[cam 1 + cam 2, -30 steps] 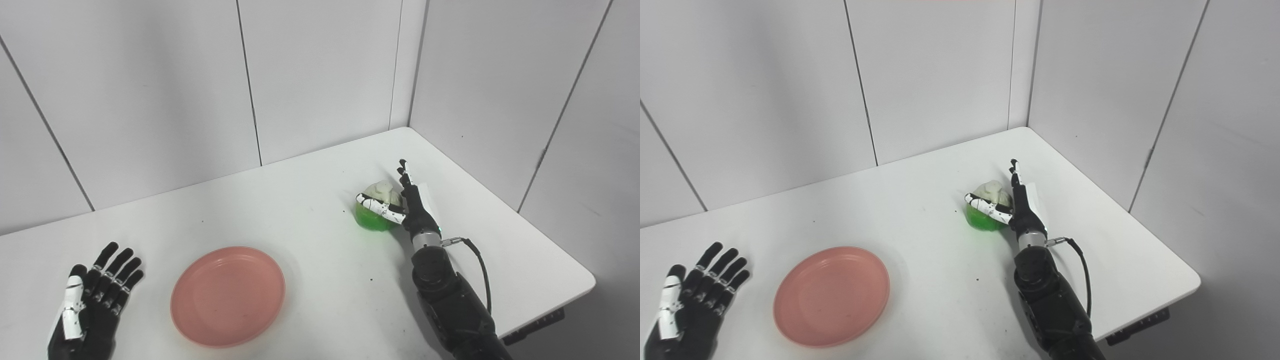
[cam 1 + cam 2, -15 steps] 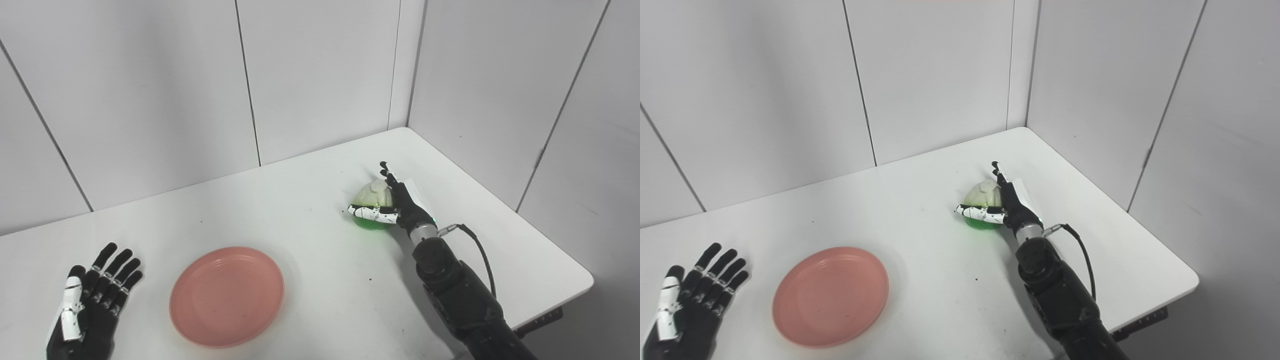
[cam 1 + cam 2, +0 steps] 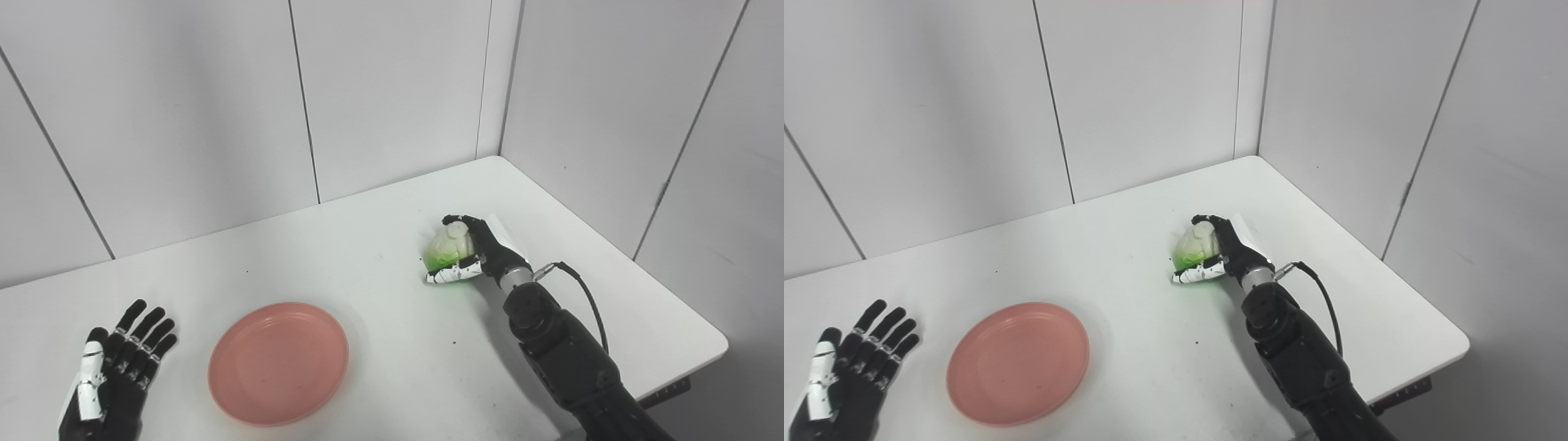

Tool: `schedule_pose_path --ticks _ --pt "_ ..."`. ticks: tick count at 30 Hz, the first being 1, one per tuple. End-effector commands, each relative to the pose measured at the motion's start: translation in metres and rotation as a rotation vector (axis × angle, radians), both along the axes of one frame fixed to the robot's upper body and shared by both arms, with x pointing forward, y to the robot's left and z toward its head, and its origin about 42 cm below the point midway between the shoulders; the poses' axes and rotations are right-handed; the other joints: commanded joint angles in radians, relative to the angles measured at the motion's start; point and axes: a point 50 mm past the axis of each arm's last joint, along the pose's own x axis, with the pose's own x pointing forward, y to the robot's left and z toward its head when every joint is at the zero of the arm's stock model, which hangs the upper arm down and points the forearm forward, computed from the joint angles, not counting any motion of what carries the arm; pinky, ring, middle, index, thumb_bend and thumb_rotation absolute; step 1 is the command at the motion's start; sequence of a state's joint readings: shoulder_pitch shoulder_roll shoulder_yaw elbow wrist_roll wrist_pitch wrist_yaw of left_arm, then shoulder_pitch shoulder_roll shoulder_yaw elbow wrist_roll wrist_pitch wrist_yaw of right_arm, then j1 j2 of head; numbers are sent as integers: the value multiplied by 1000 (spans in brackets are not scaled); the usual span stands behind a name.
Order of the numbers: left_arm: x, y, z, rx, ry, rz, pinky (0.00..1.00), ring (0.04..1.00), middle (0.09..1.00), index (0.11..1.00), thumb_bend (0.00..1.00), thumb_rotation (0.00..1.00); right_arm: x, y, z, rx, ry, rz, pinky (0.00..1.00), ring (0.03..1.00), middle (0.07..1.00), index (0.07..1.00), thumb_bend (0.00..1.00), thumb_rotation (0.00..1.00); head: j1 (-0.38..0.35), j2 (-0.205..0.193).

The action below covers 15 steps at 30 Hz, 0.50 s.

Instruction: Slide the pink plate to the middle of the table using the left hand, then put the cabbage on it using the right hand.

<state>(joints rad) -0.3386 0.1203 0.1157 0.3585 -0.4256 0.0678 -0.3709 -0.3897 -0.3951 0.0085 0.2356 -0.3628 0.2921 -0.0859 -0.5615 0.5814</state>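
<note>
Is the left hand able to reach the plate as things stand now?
Probably yes. The left hand lies open on the table just beside the plate, with only bare table between them; the right hand is far off, closed on the cabbage.

Bare table (image 3: 392, 306) lies between the cabbage (image 3: 450, 248) and the pink plate (image 3: 278, 361), nothing standing between.

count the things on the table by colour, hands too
pink: 1, the plate
green and white: 1, the cabbage
black and white: 2, the left hand and right hand
total: 4
</note>
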Motion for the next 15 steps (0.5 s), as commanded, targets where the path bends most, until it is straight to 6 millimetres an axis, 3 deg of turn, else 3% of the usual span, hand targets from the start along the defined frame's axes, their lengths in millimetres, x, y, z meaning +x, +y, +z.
schedule_pose_path --ticks 1,2,4,7,11,15 --pt "-7 2 -14 22 68 -4 892 865 864 865 406 1000 6 2 4 -19 6 -13 593 621 651 652 908 30 0 1" --pt "-7 1 -14 22 67 -5 890 863 864 866 406 1000 7 2 3 -23 7 -22 580 586 615 557 679 88 0 1" --pt "-7 1 -15 24 65 -7 888 861 858 864 406 1000 7 3 2 -32 4 -33 566 539 531 492 553 26 3 0" --pt "-7 0 -15 26 63 -8 889 861 857 864 407 1000 8 3 2 -36 -20 -40 536 501 493 490 535 5 7 -1" --pt "-7 -1 -16 31 59 -11 896 867 867 870 409 1000 7 3 2 -24 -55 -50 420 443 459 515 527 0 10 -2" --pt "-7 -4 -17 35 63 -6 902 870 866 865 415 1000 7 5 5 -7 -107 -57 417 451 469 504 528 0 20 -4"
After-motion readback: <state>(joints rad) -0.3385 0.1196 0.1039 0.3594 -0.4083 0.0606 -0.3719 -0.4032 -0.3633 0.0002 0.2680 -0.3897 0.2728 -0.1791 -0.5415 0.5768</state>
